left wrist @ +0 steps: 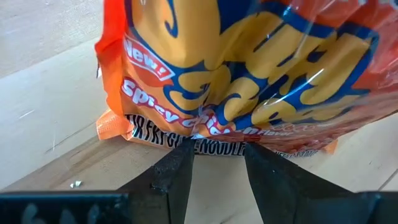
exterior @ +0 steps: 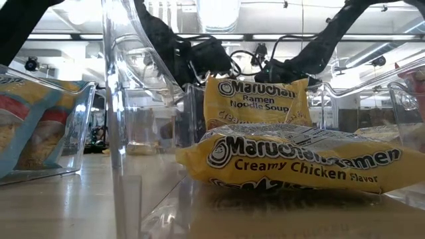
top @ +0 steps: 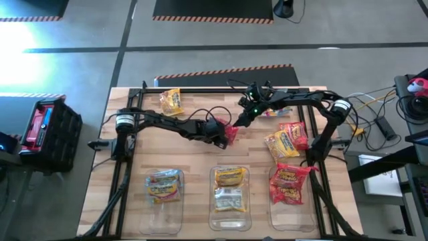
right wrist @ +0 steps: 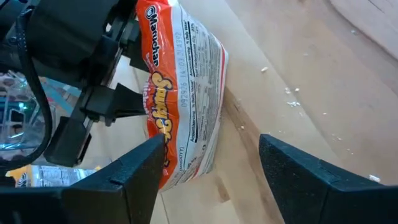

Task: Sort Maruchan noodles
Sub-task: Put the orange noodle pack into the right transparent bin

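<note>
A red Maruchan packet (top: 232, 135) sits mid-table at the tip of my left gripper (top: 224, 132), which is shut on it and reaches in from the table's left. My right gripper (top: 242, 119) is open and comes from the far right. In its wrist view the packet (right wrist: 186, 87) stands tilted between its fingers (right wrist: 211, 165), close to one of them; I cannot tell whether they touch. Loose packets lie flat on the wood: a yellow one (top: 172, 102) far left, a red and yellow cluster (top: 287, 140) on the right, and a pale one (top: 277, 110) by the right arm. My left gripper (left wrist: 217, 158) holds the red packet by the middle of its long side, pinched between the two fingers, coming steeply down from the table's left. The packet (left wrist: 249, 74) stands tilted on edge beyond the fingertips. Whether its lower end rests on the table I cannot tell.
Three clear bins line the near edge. The left bin (top: 150, 201) holds a blue-multicoloured packet (exterior: 33, 119), the middle bin (top: 214, 201) yellow packets (exterior: 292, 159), and the right bin (top: 309, 201) red ones (top: 291, 184). A black frame (top: 200, 90) runs along the table's far side. Bare wood lies at centre-left.
</note>
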You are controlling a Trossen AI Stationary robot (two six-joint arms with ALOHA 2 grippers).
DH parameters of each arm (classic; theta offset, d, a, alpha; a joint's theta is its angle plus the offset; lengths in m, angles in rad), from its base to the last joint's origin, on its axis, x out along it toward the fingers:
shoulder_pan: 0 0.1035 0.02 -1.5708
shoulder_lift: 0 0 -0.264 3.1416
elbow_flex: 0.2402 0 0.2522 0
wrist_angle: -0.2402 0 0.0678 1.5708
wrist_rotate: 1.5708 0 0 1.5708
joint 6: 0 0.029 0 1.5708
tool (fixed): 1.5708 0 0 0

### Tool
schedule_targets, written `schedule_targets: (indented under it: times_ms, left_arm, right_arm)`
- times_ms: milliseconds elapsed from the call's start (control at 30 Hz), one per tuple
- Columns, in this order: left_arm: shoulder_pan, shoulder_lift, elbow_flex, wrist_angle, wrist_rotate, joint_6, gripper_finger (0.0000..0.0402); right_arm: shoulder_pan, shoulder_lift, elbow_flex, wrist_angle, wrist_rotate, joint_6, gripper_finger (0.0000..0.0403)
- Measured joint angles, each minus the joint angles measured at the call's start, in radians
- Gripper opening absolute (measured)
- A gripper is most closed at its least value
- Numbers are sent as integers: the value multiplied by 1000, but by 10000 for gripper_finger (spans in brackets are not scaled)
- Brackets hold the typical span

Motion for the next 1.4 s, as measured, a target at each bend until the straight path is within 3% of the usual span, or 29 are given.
schedule_targets:
  times_ms: [700, 1033, 1400]
  left_arm:
    - [1, 1, 1, 2, -10, -15, 134]
    - [3, 1, 1, 3, -10, -22, 134]
    - [4, 1, 1, 4, -11, -41, 134]
  right_arm:
    - [39, 1, 80, -13, -47, -28, 234]
    - [118, 1, 80, -16, 139, -165, 233]
    - [134, 1, 80, -14, 194, -184, 229]
